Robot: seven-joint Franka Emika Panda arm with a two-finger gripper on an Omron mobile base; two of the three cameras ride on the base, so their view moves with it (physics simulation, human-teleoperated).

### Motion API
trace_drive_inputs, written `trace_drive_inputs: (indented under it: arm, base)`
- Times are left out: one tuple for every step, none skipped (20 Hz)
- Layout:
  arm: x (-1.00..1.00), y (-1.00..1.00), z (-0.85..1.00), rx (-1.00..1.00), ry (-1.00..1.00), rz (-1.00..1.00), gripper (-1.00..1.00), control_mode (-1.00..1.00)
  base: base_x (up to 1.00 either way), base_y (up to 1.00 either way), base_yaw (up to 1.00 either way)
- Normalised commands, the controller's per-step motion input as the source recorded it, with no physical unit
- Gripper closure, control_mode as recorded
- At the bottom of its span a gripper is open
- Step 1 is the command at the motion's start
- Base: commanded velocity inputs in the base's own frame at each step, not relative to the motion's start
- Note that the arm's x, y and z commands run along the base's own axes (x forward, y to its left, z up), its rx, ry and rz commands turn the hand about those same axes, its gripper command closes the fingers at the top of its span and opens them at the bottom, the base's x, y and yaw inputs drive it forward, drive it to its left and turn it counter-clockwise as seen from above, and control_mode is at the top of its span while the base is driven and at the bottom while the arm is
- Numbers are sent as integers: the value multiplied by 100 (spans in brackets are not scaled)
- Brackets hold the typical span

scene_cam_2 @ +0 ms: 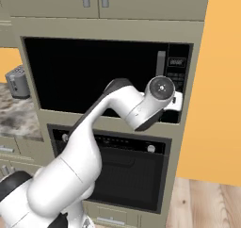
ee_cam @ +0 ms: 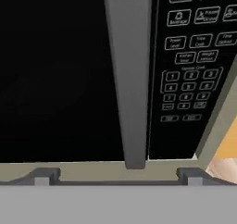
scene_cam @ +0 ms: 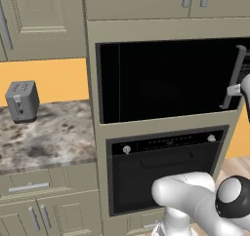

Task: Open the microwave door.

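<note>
Rigid hinged microwave door (scene_cam: pixel 166 81); grasp its vertical bar handle (ee_cam: pixel 128 75), likely slippery. End effector (ee_cam: pixel 118 174) spread wide, empty.

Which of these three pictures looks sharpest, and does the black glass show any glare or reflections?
Hand view: sharpest, since the handle is crisp and the button panel shows its keys, with many of the labels readable. Left base view: the microwave door is flat black, no glare. Right base view: soft, even light, no hard shadows.
</note>
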Motion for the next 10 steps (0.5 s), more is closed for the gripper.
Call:
trace_drive_inputs:
  arm:
    - [37,-5,-7,1,-19,0,-100,-100]
    - [41,-8,-5,2,-16,0,-100,-100]
    - [45,-9,-4,1,-14,0,-100,-100]
    - [48,-9,-3,2,-14,0,-100,-100]
    - [51,-6,0,3,-12,0,-100,-100]
    - [55,-7,0,2,-11,0,-100,-100]
    - [57,-9,0,2,-10,0,-100,-100]
    - [58,-15,-1,3,-9,0,-100,-100]
    - [57,-20,-1,4,-8,0,-100,-100]
    - [58,-24,0,4,-7,0,-100,-100]
  base:
    - [0,0,0]
    - [0,0,0]
    - [0,0,0]
    - [0,0,0]
    - [0,0,0]
    - [0,0,0]
    - [0,0,0]
    - [0,0,0]
    - [0,0,0]
    - [0,0,0]
